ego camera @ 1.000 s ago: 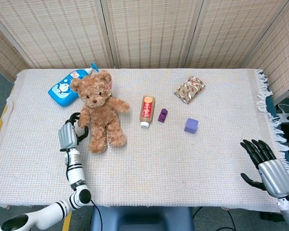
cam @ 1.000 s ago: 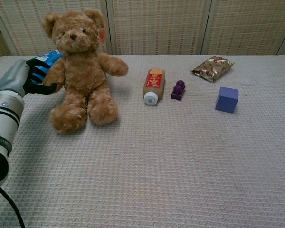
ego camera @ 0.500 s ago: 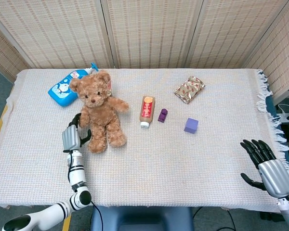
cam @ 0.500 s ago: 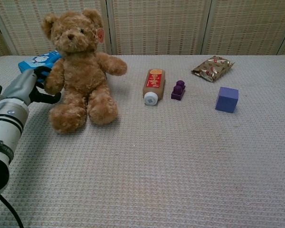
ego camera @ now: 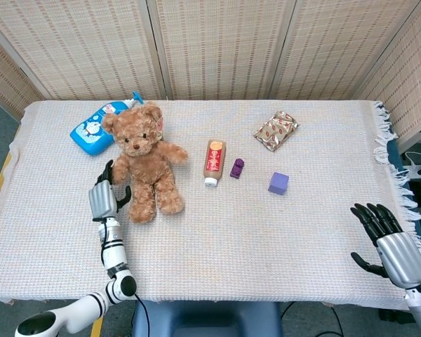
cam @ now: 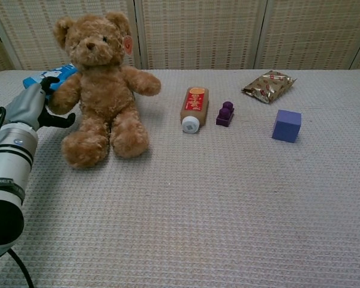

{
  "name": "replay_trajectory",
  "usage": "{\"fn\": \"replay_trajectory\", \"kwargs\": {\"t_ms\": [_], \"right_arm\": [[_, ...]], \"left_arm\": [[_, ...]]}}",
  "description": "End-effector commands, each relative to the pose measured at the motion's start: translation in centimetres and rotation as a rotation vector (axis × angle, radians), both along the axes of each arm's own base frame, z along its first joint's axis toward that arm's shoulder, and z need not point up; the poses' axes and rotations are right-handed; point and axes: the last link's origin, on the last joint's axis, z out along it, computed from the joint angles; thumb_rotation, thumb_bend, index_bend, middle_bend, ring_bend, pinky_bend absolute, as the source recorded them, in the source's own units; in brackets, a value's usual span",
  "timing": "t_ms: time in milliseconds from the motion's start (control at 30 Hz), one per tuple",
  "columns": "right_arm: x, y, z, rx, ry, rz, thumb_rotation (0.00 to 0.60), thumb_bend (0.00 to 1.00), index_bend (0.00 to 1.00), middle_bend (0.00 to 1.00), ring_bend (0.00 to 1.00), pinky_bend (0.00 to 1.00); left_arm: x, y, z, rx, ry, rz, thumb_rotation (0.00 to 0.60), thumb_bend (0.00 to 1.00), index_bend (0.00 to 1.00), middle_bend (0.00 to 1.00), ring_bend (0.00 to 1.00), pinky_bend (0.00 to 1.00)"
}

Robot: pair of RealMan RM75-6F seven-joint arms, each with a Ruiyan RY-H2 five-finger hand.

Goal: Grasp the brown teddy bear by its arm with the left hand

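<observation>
The brown teddy bear (ego camera: 144, 165) sits upright at the table's left, facing me, and fills the upper left of the chest view (cam: 99, 84). My left hand (ego camera: 104, 195) is at the bear's outer side and is open around its arm. In the chest view the left hand (cam: 35, 107) has dark fingers (cam: 48, 83) open above the arm and the thumb (cam: 61, 120) under it, with the paw between them. My right hand (ego camera: 387, 237) hangs open off the table's near right corner with nothing in it; the chest view does not show it.
A blue soap pouch (ego camera: 97, 128) lies behind the bear's shoulder. To the bear's right lie an orange-labelled bottle (ego camera: 212, 161), a small purple piece (ego camera: 236, 168), a purple cube (ego camera: 278, 183) and a foil snack packet (ego camera: 276, 130). The cloth's fringed edge (ego camera: 393, 154) runs down the right.
My left hand is still by the bear's side and its fingers have opened a little around the arm. The bear's arm has shifted slightly outward toward the hand. The right hand is unchanged.
</observation>
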Motion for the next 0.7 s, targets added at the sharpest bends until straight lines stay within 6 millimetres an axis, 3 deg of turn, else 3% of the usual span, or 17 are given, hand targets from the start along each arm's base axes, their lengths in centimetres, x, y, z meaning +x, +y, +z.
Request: {"fn": "replay_trajectory", "kwargs": {"t_ms": [33, 267, 700], "right_arm": [[0.00, -0.03, 0.01, -0.002, -0.001, -0.001, 0.600, 0.13, 0.00, 0.04, 0.00, 0.03], [0.00, 0.06, 0.02, 0.001, -0.001, 0.001, 0.600, 0.13, 0.00, 0.04, 0.00, 0.03], [-0.03, -0.01, -0.10, 0.007, 0.003, -0.003, 0.600, 0.13, 0.00, 0.04, 0.00, 0.03]], "left_arm": [[0.61, 0.05, -0.05, 0.054, -0.002, -0.042, 0.600, 0.39, 0.19, 0.31, 0.31, 0.43], [0.66, 0.11, -0.14, 0.087, 0.007, -0.063, 0.600, 0.40, 0.27, 0.40, 0.39, 0.49], [0.50, 0.23, 0.40, 0.131, 0.038, -0.110, 0.600, 0.40, 0.29, 0.43, 0.40, 0.50]]}}
